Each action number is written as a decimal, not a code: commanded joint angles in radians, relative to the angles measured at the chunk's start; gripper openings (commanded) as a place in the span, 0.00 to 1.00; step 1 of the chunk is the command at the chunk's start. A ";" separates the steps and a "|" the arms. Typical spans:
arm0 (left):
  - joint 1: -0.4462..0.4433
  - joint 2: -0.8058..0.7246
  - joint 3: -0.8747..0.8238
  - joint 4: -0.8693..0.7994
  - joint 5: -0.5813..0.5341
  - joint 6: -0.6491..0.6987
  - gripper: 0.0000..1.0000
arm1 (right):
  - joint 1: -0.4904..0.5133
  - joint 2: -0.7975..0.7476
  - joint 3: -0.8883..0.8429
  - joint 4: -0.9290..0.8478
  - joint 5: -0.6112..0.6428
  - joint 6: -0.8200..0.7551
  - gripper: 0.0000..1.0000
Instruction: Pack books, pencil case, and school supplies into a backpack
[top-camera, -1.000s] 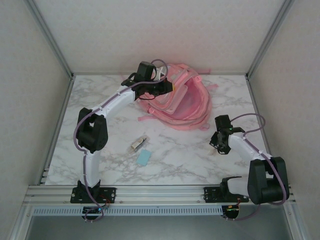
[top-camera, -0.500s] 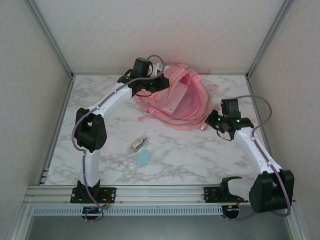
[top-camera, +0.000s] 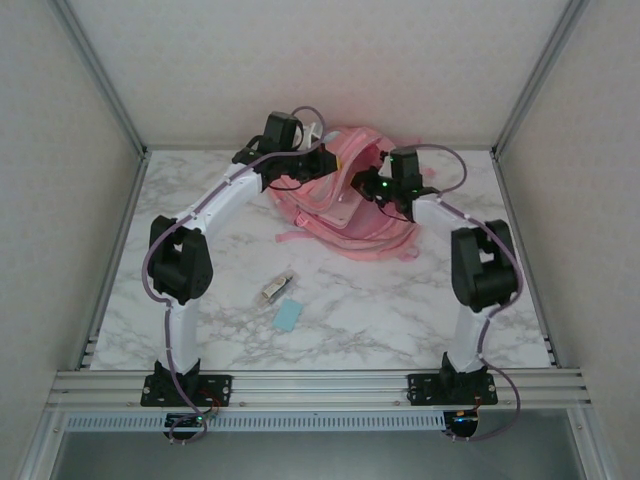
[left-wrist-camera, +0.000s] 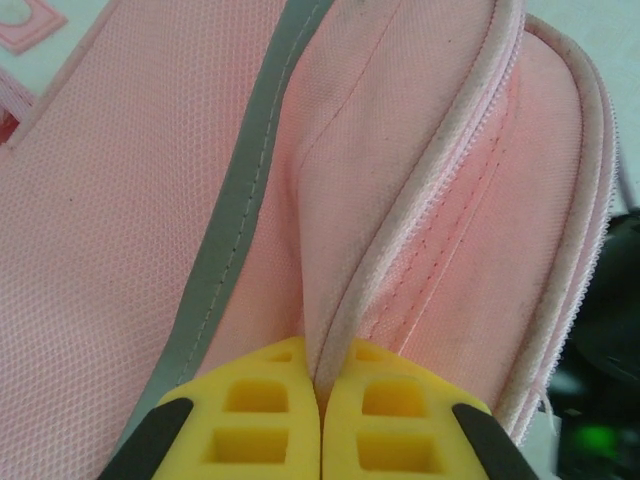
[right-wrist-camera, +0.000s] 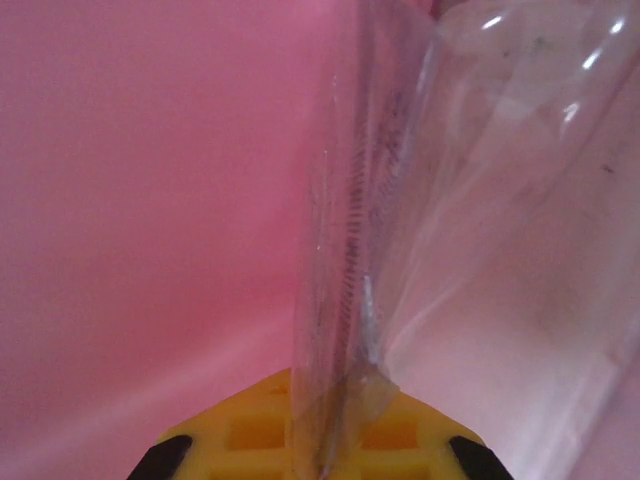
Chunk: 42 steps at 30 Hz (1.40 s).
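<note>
- Swinging in from the right side of the tabletop (top-camera: 470, 310) over the last second, the right arm now reaches into the mouth of the backpack (top-camera: 375, 232). The left arm has barely shifted in that time.
- Far left: the left tool (left-wrist-camera: 318, 372) sits at the backpack's upper left rim. Its yellow pads (left-wrist-camera: 260, 400) are pressed together on a fold of the pink zip edge (left-wrist-camera: 400, 230), holding the opening up.
- Centre-left: two school supplies lie loose on the marble tabletop, well apart from the backpack. The silvery-clear stubby item (top-camera: 277, 289) is one. The light-blue block (top-camera: 287, 316) lies just beside it, nearer the arm bases.
- Centre: the large pink backpack lies at the far side of the tabletop with its opening turned upward, between the two tools.
- Right: the right tool (right-wrist-camera: 335, 400) is pinching the transparent strip (right-wrist-camera: 350, 250), which rises from between its pads. Pink lining surrounds it on all sides, so strip and tool are inside the bag.
- What this means: the strip looks to have reached its drop-off point, so letting go seems the likely next move. The two small items on the tabletop would then still need packing. The left tool probably has to keep the rim lifted for that to work.
</note>
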 joint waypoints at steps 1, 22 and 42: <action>0.019 -0.061 0.030 0.067 0.016 -0.039 0.00 | 0.024 0.093 0.054 0.232 -0.040 0.151 0.00; 0.015 -0.049 -0.011 0.144 0.022 -0.096 0.00 | 0.027 -0.067 0.099 -0.490 0.278 -0.054 0.82; -0.027 -0.060 0.015 0.086 0.010 -0.067 0.00 | 0.055 -0.038 -0.026 -0.314 0.120 -0.156 0.61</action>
